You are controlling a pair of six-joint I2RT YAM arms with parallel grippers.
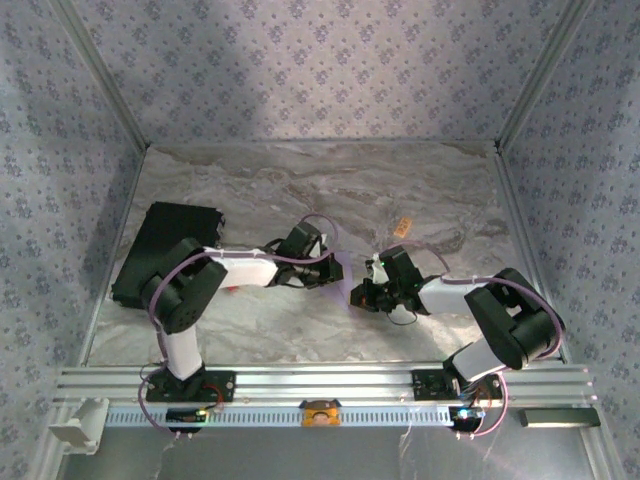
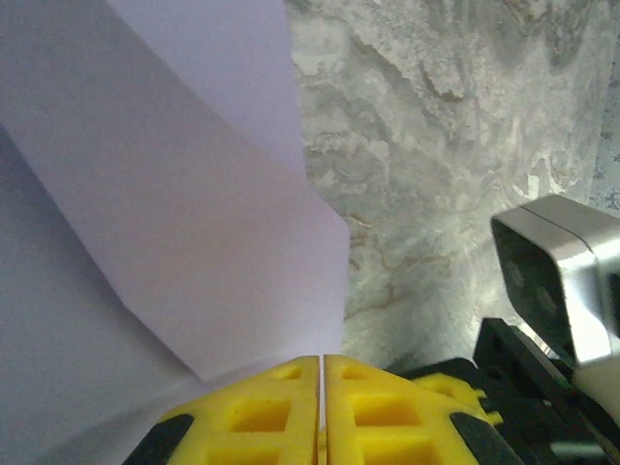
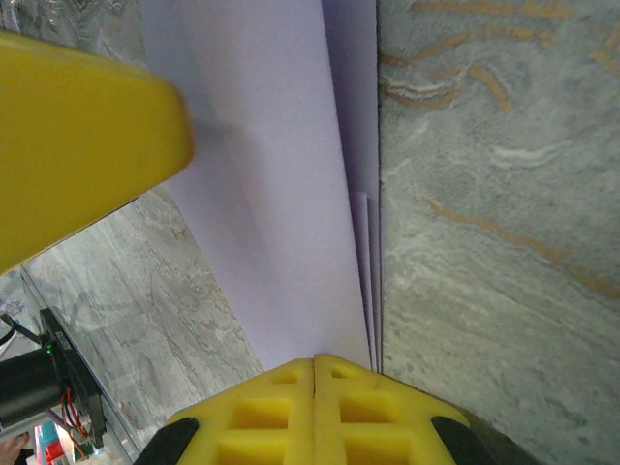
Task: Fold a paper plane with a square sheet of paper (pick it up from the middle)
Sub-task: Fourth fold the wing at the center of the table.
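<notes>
The pale lavender sheet of paper (image 1: 346,272), already folded in several layers, is over the middle of the grey marbled worktop (image 1: 300,190), between the two arms. I cannot tell whether it touches the surface. In the top view it is small and mostly covered by the wrists, so its outline is hard to read there.

The left tool (image 2: 322,373) has its yellow fingers pressed together, and the paper runs down into the seam between them (a slanted fold edge crosses the left wrist view, and the sheet is cut off at the left and top borders). The right tool (image 3: 315,373) is pressed together too, pinching the stacked edges of the same paper, where a few thin layers show. A blurred yellow finger (image 3: 77,145) of the left tool stands in the upper left corner of the right wrist view.

A black rectangular pad (image 1: 165,250) lies at the left, partly under the left arm. A small tan block (image 1: 403,227) lies farther back, apart from the paper.
</notes>
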